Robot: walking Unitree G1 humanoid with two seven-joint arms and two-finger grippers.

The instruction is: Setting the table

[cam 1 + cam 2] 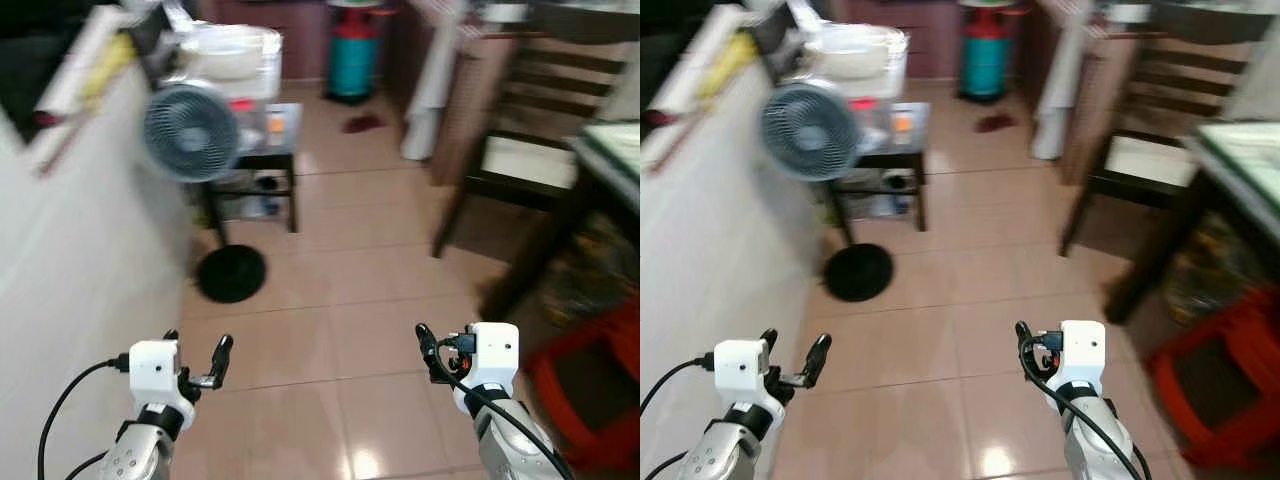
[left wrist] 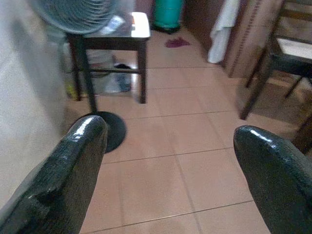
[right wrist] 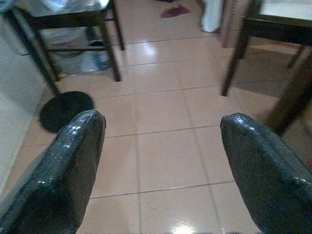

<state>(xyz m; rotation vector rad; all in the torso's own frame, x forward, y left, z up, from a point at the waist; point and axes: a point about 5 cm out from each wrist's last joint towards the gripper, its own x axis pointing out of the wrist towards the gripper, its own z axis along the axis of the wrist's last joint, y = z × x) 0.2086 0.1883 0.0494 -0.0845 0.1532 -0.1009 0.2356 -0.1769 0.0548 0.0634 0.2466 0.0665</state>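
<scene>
I stand on a tiled floor (image 1: 340, 340), walking, view blurred. My left gripper (image 2: 165, 161) and right gripper (image 3: 161, 146) are raised in front, jaws spread and empty. The desk (image 1: 610, 150) to be set lies ahead on my right, beside a wooden chair (image 1: 520, 140). I judge I should turn right, clearing the standing fan (image 1: 190, 130) and red stool (image 1: 590, 390).

Glossy tan floor tiles (image 1: 340, 300) catch a light glare near the bottom of the head views. A white wall (image 1: 70, 290) runs along the left. Beside it a standing fan (image 1: 190, 130) rises from a round black base (image 1: 231, 273), before a small dark side table (image 1: 262, 160). A dark wooden chair (image 1: 520, 150) stands right, a teal cylinder (image 1: 352, 55) far back, and a red stool (image 1: 590, 385) nearer.
</scene>
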